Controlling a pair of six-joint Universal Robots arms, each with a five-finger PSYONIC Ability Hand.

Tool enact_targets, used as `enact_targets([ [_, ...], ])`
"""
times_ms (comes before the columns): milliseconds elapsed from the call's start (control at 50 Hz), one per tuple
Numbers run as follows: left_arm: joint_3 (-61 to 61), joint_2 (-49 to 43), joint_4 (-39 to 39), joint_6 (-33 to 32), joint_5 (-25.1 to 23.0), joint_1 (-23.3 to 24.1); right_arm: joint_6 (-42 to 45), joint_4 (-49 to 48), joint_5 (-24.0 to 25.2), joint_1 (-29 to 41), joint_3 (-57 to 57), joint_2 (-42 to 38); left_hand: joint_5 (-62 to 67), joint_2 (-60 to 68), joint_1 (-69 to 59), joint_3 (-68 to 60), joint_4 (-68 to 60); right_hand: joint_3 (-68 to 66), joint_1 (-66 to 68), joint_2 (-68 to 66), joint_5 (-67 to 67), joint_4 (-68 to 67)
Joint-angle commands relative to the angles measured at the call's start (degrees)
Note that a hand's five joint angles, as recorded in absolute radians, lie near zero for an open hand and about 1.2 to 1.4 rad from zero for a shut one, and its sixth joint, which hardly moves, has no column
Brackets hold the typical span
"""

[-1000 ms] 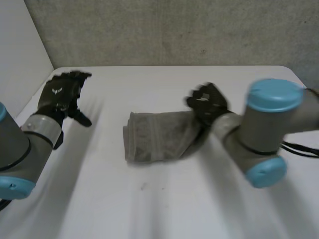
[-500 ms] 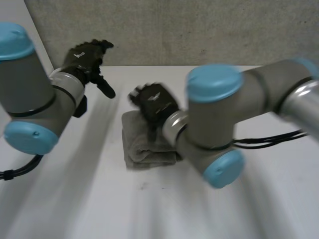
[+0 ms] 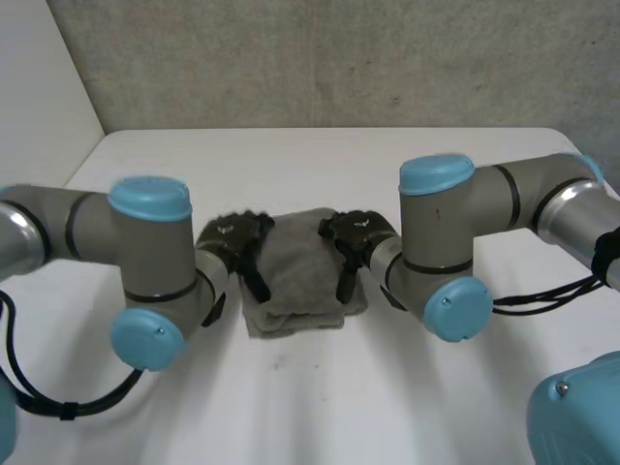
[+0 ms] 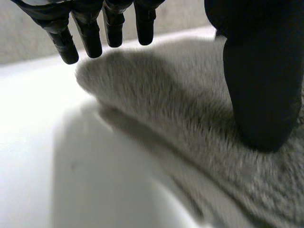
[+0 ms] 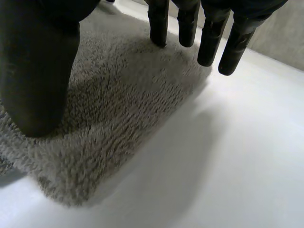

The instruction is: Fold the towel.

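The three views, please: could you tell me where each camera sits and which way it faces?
Head view: behind and between the arms, looking down at the table; both arms, left hand and right hand flank the towel.
Left wrist view: on the left wrist, looking along the palm; its fingers over the towel's edge.
Right wrist view: likewise, right fingers.
All share the towel.

- Soft, even light falls from above on the white table (image 3: 320, 397); nothing on it shows hard glare.
- The grey wall (image 3: 320, 58) at the far side is dimmer than the tabletop.
- The towel (image 3: 302, 262) leaves a thin dark line along its near edge.
- In the left wrist view, the table beside the towel is almost washed-out white.
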State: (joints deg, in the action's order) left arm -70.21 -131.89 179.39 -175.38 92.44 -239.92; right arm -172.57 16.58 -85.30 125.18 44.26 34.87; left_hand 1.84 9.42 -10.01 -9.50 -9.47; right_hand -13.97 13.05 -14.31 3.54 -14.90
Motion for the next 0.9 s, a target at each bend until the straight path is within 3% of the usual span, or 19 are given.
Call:
enact_targets([
  [20,1.6,12.1,-0.1,-0.1,3.5,-0.5,0.3,-1.1,-0.9,-0.3,0.8,13.3,-1.8,0.6,0.0,-0.5,-0.5,4.0,-3.0,4.3,-3.5,4.9],
  [60,2.6,15.3,-0.4,-0.1,4.2,-0.7,0.3,-2.6,-3.1,-1.2,2.1,20.9,-1.8,0.6,0.0,-0.5,-0.5,4.0,-3.0,4.3,-3.5,4.9],
  [120,3.8,21.3,-3.1,-0.2,4.5,-1.4,0.2,-2.5,-4.4,-2.3,2.8,24.1,-1.8,0.6,0.0,-0.5,-0.5,4.0,-3.0,4.3,-3.5,4.9],
  [220,5.4,28.7,-10.8,0.3,4.6,-4.9,0.2,-1.3,-11.2,-6.7,9.7,35.9,-1.8,0.6,0.0,-0.5,-0.5,4.0,-3.0,4.3,-3.5,4.9],
  [260,5.3,31.4,-16.1,0.8,4.2,-6.1,0.3,-1.3,-12.0,-8.1,12.3,37.8,-1.8,0.6,0.0,-0.5,-0.5,4.0,-3.0,4.3,-3.5,4.9],
  [380,4.3,33.3,-22.0,2.3,3.8,-5.6,0.4,-1.8,-11.3,-10.9,22.4,44.4,-1.8,0.6,0.0,-0.5,-0.6,4.0,-3.0,4.3,-3.5,4.9],
  [640,3.6,34.9,-23.6,2.6,3.8,-4.9,0.3,-2.1,-8.2,-13.7,25.5,46.0,-1.8,0.6,0.0,-0.5,-0.5,4.0,-3.0,4.3,-3.5,4.9],
  [900,2.9,37.0,-23.6,2.6,3.7,-4.2,0.4,-2.2,-8.1,-13.8,25.4,46.1,-1.8,0.6,0.0,-0.5,-0.5,4.0,-3.0,4.3,-3.5,4.9],
])
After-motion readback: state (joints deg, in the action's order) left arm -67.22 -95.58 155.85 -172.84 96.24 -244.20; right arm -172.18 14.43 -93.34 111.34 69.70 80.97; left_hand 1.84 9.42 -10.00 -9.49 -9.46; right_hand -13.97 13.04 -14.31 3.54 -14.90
